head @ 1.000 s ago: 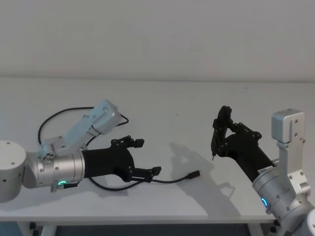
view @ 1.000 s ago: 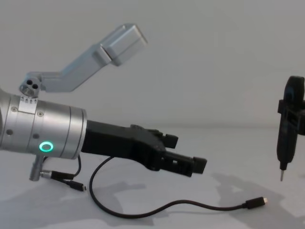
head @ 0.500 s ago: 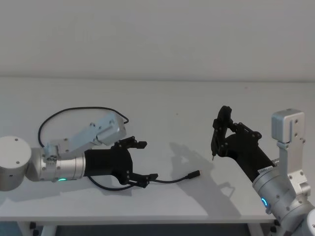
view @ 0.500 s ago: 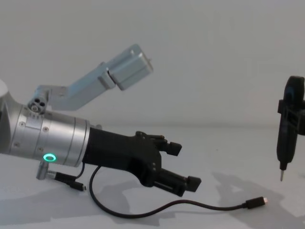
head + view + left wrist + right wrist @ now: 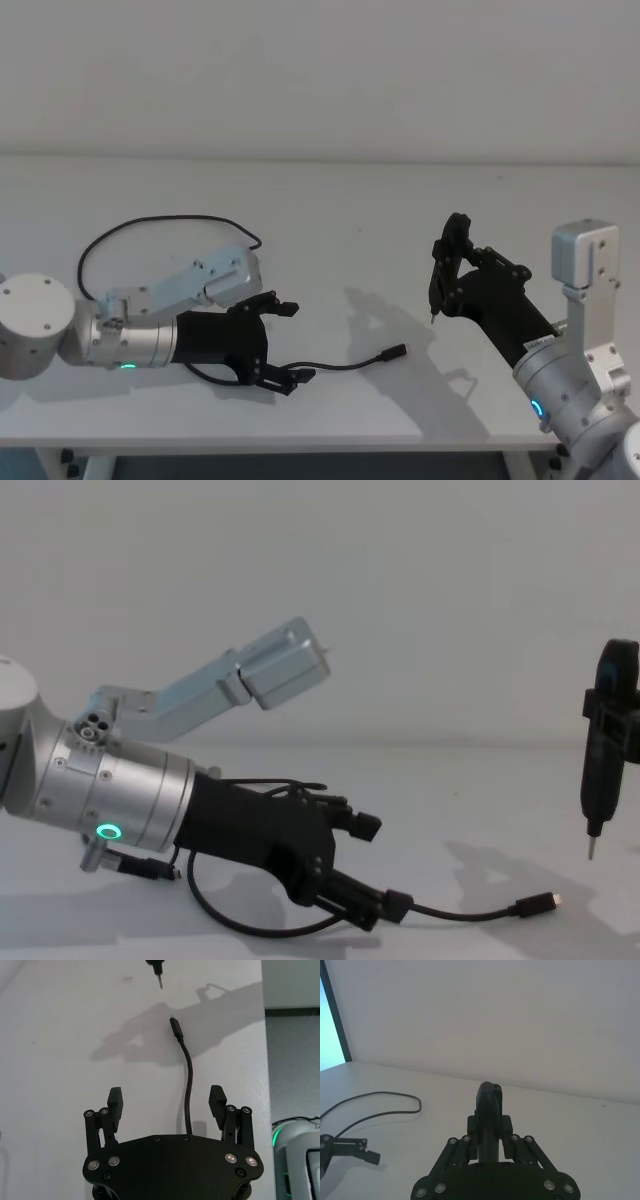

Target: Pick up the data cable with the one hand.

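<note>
Black two-fingered left gripper, low over white table, fingers spread wide, nothing gripped, set astride data cable. Cable flat on table: loop behind left arm, silver-tipped plug stretched toward right gripper, raised, closed around slim pointed tool.

White table; black pointed tool

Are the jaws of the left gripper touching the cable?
Apart. The left wrist view shows the cable running between the open jaws of the left gripper, with bare table on both sides of it.
</note>
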